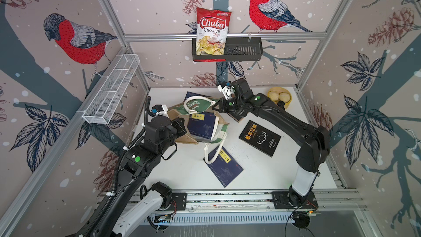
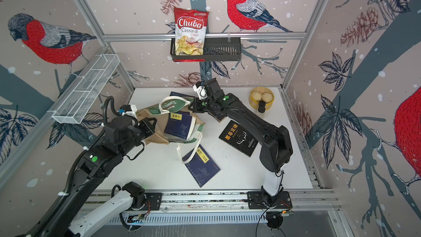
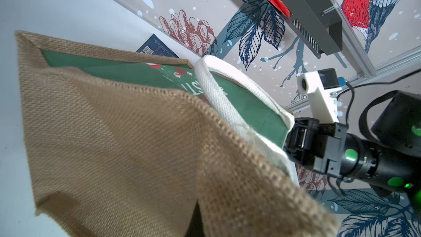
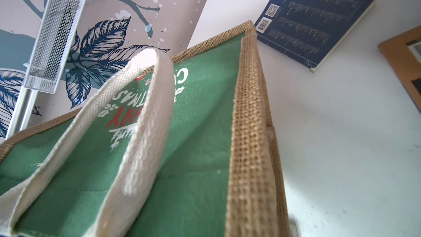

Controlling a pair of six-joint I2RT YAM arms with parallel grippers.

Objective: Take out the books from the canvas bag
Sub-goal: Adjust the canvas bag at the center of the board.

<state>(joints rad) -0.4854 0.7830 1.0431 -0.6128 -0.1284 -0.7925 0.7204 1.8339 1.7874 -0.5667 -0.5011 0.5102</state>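
Tan jute and green print are marking out the canvas bag (image 1: 188, 138), which is slumping in the middle of the table (image 1: 262, 174) with its mouth held wide enough for both top views to look in. The left gripper (image 1: 181, 126) is biting down on the jute side wall, jaws closed on the weave. The right gripper (image 3: 290, 137) is closing on the white-lined rim at the far corner of the mouth. Its tips are half buried in fabric in the left wrist view, so that hold is likely rather than certain.

Four books are already lying out on the table. The front navy book (image 1: 225, 168) is resting near the rail with a white handle (image 1: 215, 149) draped over its corner. The black book (image 1: 259, 138) with gold characters is lying just beside the right arm. The brown book (image 1: 238, 116) is showing only an edge from under that arm. The back navy book (image 4: 316, 21) is lying face down behind the bag.

The inside navy book (image 1: 200, 127), yellow label up, is sitting in the open mouth with much of its cover exposed. The task is looking mostly done, with this one visible book waiting to be drawn out.
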